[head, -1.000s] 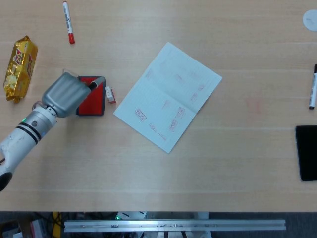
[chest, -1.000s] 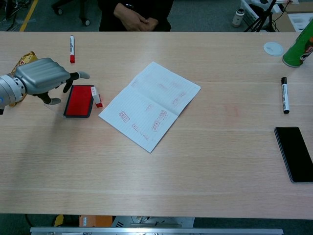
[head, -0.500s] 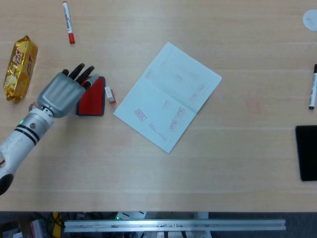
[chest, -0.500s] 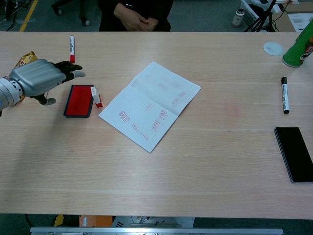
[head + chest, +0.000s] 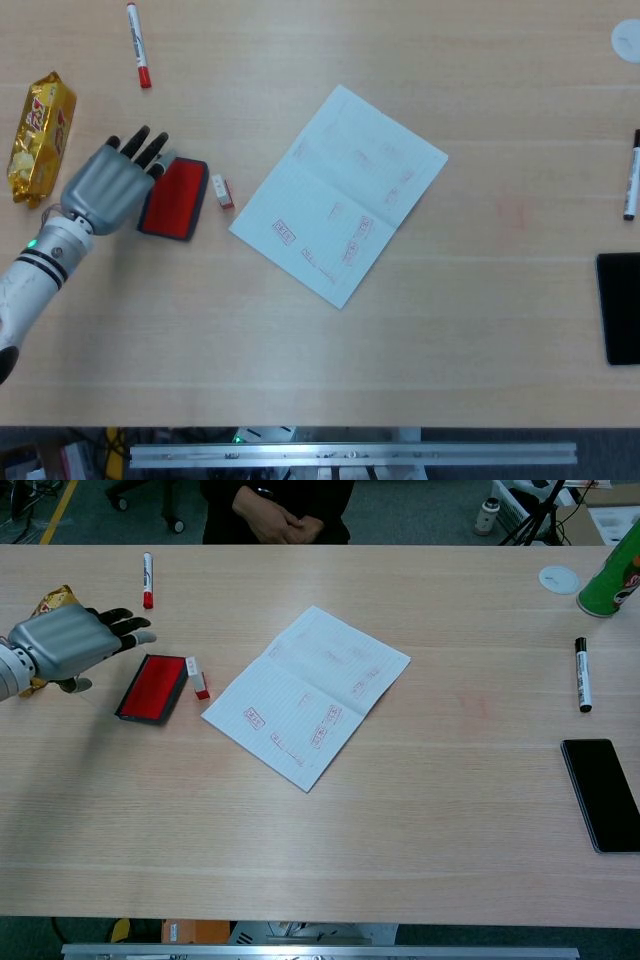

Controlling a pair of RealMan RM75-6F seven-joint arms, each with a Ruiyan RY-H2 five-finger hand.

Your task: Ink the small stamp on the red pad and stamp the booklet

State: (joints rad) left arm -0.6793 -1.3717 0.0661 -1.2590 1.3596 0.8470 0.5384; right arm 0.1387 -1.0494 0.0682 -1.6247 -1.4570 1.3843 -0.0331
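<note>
Head view: left robot hand (image 5: pixel 105 185) hangs empty, fingers spread, near the bench's left edge; small stamp (image 5: pixel 220 190) stands untouched (beside red pad (image 5: pixel 174 198)), so inking and stamping the booklet (image 5: pixel 340 192) remain.

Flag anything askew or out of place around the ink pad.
The red pad sits skewed, not square to the table edge. The small stamp stands upright beside it. The left hand hovers open, holding nothing.

Left hand (image 5: pixel 62 645) open beside red pad (image 5: pixel 151 688); small stamp (image 5: pixel 197 677) near booklet (image 5: pixel 306 693).
</note>
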